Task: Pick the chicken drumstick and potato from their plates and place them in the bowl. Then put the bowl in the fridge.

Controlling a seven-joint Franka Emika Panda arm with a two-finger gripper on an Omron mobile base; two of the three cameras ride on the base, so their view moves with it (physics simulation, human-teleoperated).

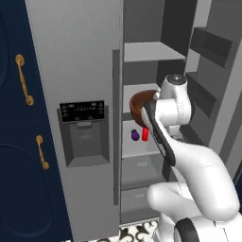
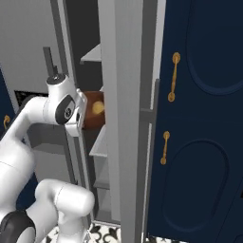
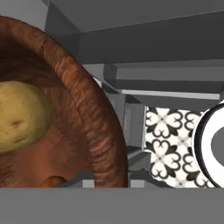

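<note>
You've got the bowl (image 3: 87, 113) pinched by its rim right up at the gripper (image 1: 147, 112), claw clamped tight on it, potato (image 3: 19, 116) at about 9 o'clock in the hand view and what's probably the drumstick (image 3: 54, 180) peeking at 7. Risk I'd guess: the bowl looks tipped, mouth partly sideways, so the potato could roll out. Further in, the fridge (image 1: 80, 71) shelf edge could clip the rim.
</note>
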